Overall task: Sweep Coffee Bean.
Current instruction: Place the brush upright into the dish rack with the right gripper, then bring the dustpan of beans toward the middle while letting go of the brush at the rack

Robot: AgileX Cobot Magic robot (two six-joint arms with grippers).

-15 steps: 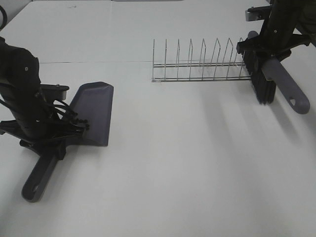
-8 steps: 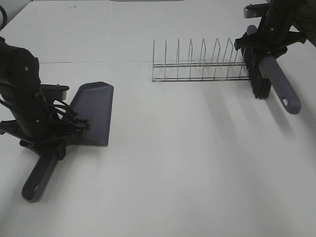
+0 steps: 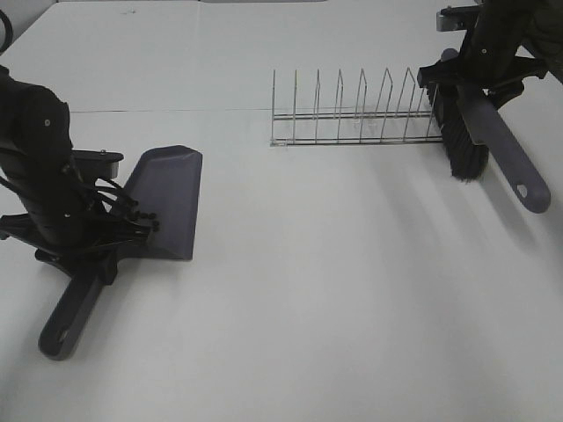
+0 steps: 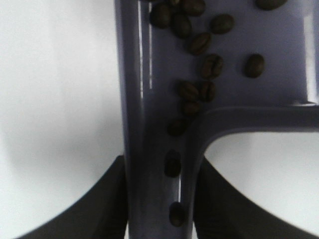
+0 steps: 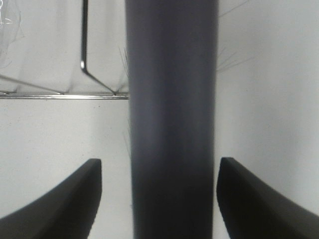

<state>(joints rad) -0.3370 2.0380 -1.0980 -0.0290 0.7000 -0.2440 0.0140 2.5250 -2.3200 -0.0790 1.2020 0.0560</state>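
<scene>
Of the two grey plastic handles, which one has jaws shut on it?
The grey dustpan handle, on the left: the left gripper clamps it. The jaws beside the grey brush handle stand apart from it.

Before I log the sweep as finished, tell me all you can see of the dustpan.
The dustpan is grey-purple, seemingly glossy plastic: a flat tray flaring toward its far lip, with raised side walls and a long handle with a hole at its end. It lies on the white table. The left gripper clamps its handle. Coffee beans lie in the tray and handle channel.

Wire rack (image 3: 356, 114) on white table (image 3: 334, 290)
Stands upper right of centre, upright prongs in a row, empty.
</scene>
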